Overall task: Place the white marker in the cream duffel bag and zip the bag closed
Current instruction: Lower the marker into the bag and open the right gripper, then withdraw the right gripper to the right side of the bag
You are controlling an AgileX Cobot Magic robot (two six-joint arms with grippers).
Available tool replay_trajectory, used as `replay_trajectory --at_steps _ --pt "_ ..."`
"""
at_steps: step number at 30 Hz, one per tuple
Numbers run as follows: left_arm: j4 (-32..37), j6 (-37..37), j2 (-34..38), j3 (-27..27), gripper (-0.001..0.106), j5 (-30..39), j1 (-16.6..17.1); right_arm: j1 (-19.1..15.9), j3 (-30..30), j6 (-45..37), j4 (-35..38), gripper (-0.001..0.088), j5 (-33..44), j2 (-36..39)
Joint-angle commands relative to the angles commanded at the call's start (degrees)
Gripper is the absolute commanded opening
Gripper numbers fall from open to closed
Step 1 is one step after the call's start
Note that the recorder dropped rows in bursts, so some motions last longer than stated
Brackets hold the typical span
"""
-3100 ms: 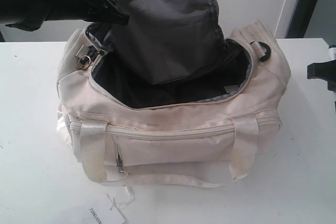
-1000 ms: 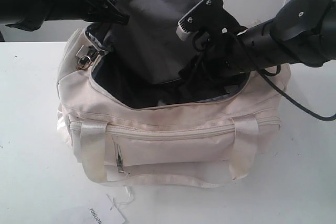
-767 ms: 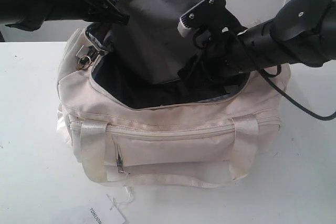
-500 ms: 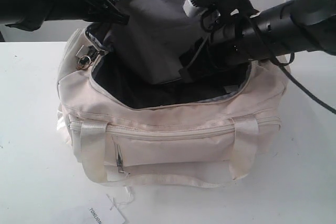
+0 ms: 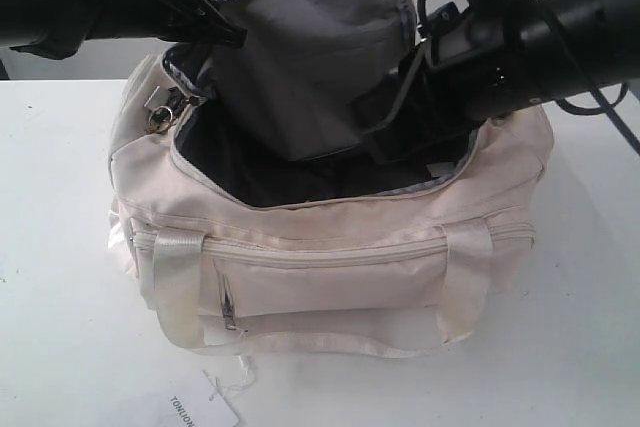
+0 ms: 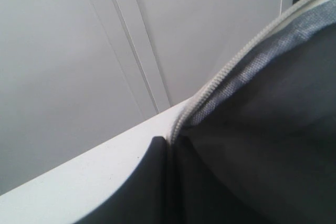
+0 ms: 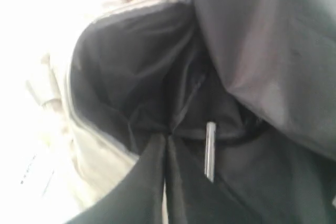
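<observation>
The cream duffel bag point(image 5: 330, 247) stands on the table with its top unzipped and its grey-lined flap point(image 5: 300, 47) held upright. My left gripper point(image 5: 228, 35) is shut on the flap's zip edge, and its fingertips point(image 6: 169, 142) pinch the fabric. The white marker point(image 7: 210, 150) lies loose on the dark lining inside the bag point(image 7: 94, 156). My right gripper point(image 7: 168, 136) hangs above the marker and apart from it, jaws shut with nothing between them. From outside, the right gripper point(image 5: 380, 147) sits over the right end of the opening. The marker is hidden in the exterior view.
A white paper tag point(image 5: 205, 407) lies on the white table point(image 5: 60, 297) near the front edge. The gold ring zip pull point(image 5: 158, 117) hangs at the bag's left end. Pale webbing handles point(image 5: 180, 287) drape down the front. A wall stands behind.
My right arm has moved left and a little up to the bag's opening, and its jaws have closed empty. The left arm and the flap have not moved.
</observation>
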Motion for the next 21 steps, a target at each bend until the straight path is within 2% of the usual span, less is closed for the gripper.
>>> replay_trajectory --at_steps 4,8,16,21 --pt "0.0 0.0 0.0 0.0 0.0 0.0 0.0 0.0 0.0 12.6 -12.1 0.0 2.6 -2.1" --pt "0.0 0.0 0.0 0.0 0.0 0.0 0.0 -0.1 0.0 20.3 -18.4 0.0 7.5 -3.8" --pt "0.0 0.0 0.0 0.0 0.0 0.0 0.0 -6.5 -1.7 22.1 -18.8 0.0 17.4 -4.8" --pt "0.0 0.0 0.0 0.0 0.0 0.0 0.0 -9.3 -1.8 24.8 -17.9 0.0 17.3 -4.8"
